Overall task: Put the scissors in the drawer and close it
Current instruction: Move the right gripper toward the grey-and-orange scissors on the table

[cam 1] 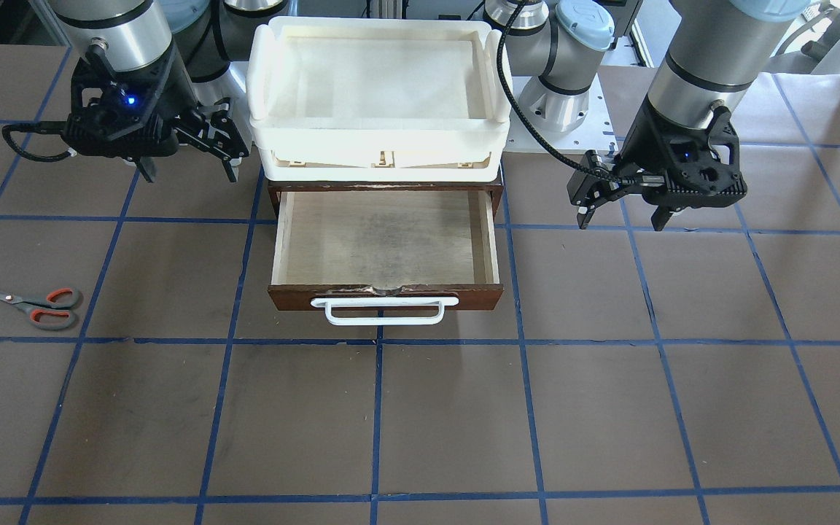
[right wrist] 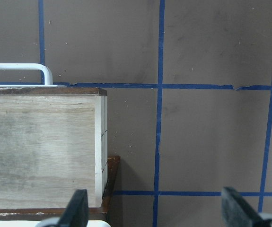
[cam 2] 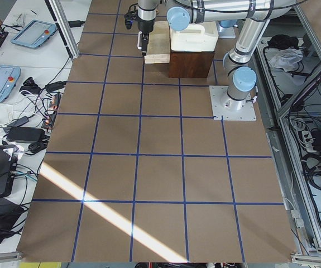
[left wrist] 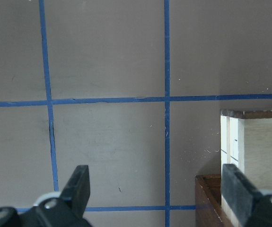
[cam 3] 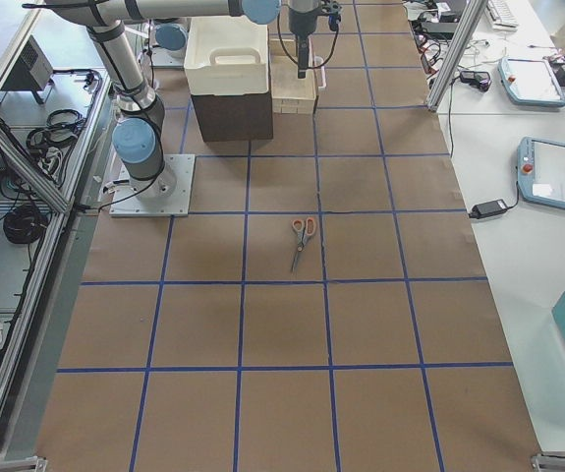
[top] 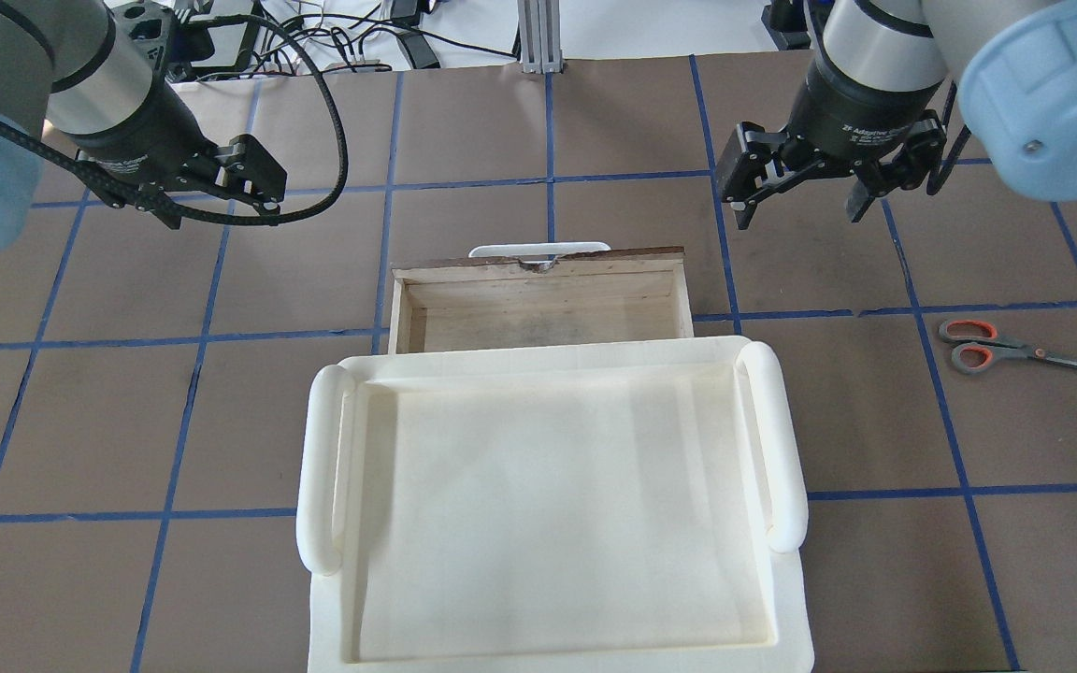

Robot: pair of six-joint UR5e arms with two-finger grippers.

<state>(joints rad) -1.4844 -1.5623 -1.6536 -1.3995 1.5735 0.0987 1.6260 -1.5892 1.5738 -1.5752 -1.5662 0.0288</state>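
The right claw [top: 800, 213] hangs above the table [top: 595, 150] with its jaws spread wide and nothing between them. The left claw [top: 221, 206] on the far side is just as wide open and just as empty. Between the two sits the drawer [cam 1: 383, 240], pulled out from under the white tray [cam 1: 380, 138], its pale floor bare and its white handle [cam 1: 383, 312] facing away from the robot.

The scissors [top: 1006, 348] lie flat on the table off to the robot's right, well apart from the drawer and nearer the right claw than the left.

From where I stand, the pick looks like the tricky part. The scissors lie so low that the fingers may scrape the table or nudge them away rather than close on them. A grip on the blades alone could let the heavier handles swing down. On the drop, the tray overhangs the back of the drawer, so a release too far in could leave them on the rim. A push off-centre might skew the drawer as it closes.

The scissors themselves are small and slim. They have silver blades, shut together and pointing away from the drawer, and grey loops lined in orange-red on the drawer side.
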